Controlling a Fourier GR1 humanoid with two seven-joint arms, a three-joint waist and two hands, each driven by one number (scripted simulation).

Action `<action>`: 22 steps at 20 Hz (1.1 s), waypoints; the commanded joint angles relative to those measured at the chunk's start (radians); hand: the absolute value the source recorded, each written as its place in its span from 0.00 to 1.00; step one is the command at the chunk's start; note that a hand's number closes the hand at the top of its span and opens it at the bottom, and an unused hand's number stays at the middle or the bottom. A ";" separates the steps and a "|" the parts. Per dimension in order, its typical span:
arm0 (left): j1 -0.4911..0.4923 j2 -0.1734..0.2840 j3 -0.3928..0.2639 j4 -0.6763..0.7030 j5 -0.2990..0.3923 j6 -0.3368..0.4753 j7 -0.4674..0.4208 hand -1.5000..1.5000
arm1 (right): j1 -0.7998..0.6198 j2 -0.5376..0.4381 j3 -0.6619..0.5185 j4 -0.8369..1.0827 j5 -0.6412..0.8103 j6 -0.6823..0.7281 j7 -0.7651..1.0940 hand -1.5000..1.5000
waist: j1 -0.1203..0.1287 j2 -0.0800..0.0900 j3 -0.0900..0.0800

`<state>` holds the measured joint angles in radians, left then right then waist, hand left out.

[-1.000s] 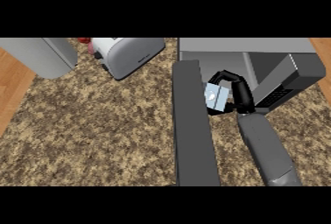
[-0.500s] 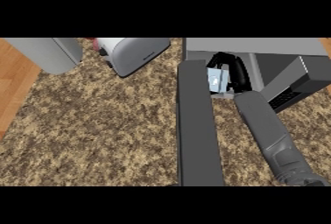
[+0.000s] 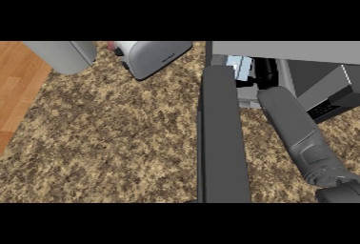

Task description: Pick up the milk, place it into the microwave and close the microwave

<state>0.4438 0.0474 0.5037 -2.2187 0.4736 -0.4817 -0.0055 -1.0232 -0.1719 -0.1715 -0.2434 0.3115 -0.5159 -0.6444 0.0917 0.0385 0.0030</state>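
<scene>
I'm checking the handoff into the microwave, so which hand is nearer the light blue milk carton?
Right. The right hand is at the light blue milk carton, inside the grey microwave opening. The left hand is not in view.

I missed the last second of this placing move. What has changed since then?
The right hand has carried the milk forward into the microwave opening, its forearm stretched out further. It still holds the carton. The microwave door stays open, and the toaster stays put.

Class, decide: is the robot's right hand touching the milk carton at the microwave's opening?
Touching. In the head view, the right hand is curled against the milk carton, dark fingers meeting its side, no gap visible, at the microwave.
</scene>
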 commanded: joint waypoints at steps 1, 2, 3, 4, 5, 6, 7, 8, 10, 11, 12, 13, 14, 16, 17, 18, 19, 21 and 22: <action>-0.021 0.004 -0.009 0.005 0.003 0.006 0.011 0.00 | -0.008 -0.019 -0.003 0.031 0.026 -0.124 -0.045 1.00 | 0.013 0.009 0.000; -0.020 0.007 -0.004 0.033 -0.007 -0.016 -0.011 0.00 | -0.016 -0.058 0.001 0.039 0.035 -0.105 -0.051 1.00 | 0.016 0.011 0.000; -0.019 -0.010 -0.028 -0.006 -0.037 -0.007 -0.006 0.00 | -0.020 -0.048 0.016 0.057 0.055 -0.134 -0.044 1.00 | 0.022 0.013 0.000; -0.042 0.005 -0.029 0.005 -0.020 0.014 0.026 0.00 | -0.047 -0.049 0.008 0.048 0.049 -0.148 -0.045 1.00 | 0.022 0.017 0.001; -0.049 0.013 -0.003 0.020 -0.008 0.009 0.001 0.00 | -0.041 -0.077 0.005 0.057 0.050 -0.139 -0.054 1.00 | 0.029 0.018 0.001; -0.038 0.009 -0.016 0.038 -0.015 -0.017 -0.012 0.00 | -0.019 -0.075 0.006 0.068 0.053 -0.153 -0.069 1.00 | 0.039 0.025 0.001; -0.043 0.001 -0.025 0.052 -0.031 -0.014 -0.011 0.00 | -0.014 -0.088 0.015 0.080 0.067 -0.166 -0.070 1.00 | 0.033 0.025 0.000; -0.049 -0.001 -0.045 0.027 -0.033 -0.002 0.014 0.00 | -0.052 -0.102 0.030 0.092 0.088 -0.182 -0.037 1.00 | 0.043 0.030 0.001; -0.072 0.023 -0.018 0.064 -0.027 -0.007 -0.003 0.00 | -0.031 -0.107 0.036 0.123 0.097 -0.179 -0.033 1.00 | 0.039 0.028 0.001; -0.062 0.008 -0.032 0.065 -0.039 -0.015 -0.011 0.00 | -0.047 -0.099 0.015 0.130 0.080 -0.221 0.011 1.00 | 0.048 0.028 0.000; -0.070 0.010 -0.036 0.061 -0.047 -0.012 -0.010 0.00 | -0.031 -0.116 0.032 0.150 0.102 -0.248 0.022 1.00 | 0.050 0.034 0.000; -0.077 0.005 -0.042 0.064 -0.057 -0.011 -0.015 0.00 | -0.040 -0.119 0.035 0.162 0.111 -0.315 0.065 0.00 | 0.057 0.039 -0.001; -0.056 0.005 -0.029 0.056 -0.056 -0.014 -0.017 0.00 | -0.034 -0.139 0.028 0.165 0.107 -0.333 0.074 0.00 | 0.058 0.030 0.000; -0.070 0.020 -0.025 0.046 -0.060 -0.010 -0.011 0.00 | -0.006 -0.167 0.046 0.239 0.133 -0.450 0.209 0.00 | 0.058 0.039 -0.003; -0.081 0.015 -0.035 0.051 -0.080 -0.003 -0.010 0.00 | -0.028 -0.163 0.071 0.227 0.155 -0.430 0.174 0.00 | 0.054 0.033 0.000; -0.104 0.011 -0.052 0.054 -0.105 0.012 0.000 0.00 | -0.040 -0.142 0.066 0.204 0.148 -0.390 0.146 0.00 | 0.045 0.035 0.003; -0.104 0.024 -0.029 0.079 -0.110 0.008 -0.014 0.00 | -0.016 -0.112 0.067 0.166 0.147 -0.368 0.070 0.00 | 0.046 0.034 0.004; -0.109 0.023 -0.029 0.084 -0.111 0.013 -0.012 0.00 | -0.050 -0.132 0.062 0.160 0.140 -0.279 0.063 0.00 | 0.056 0.035 0.004; -0.104 0.029 -0.027 0.105 -0.109 -0.007 -0.025 0.00 | -0.031 -0.104 0.062 0.162 0.141 -0.306 0.054 0.00 | 0.059 0.034 0.003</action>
<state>0.3478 0.0670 0.4721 -2.1433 0.3813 -0.4794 -0.0186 -1.0550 -0.2957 -0.1145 -0.0732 0.4466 -0.8338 -0.5579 0.1438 0.0728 0.0057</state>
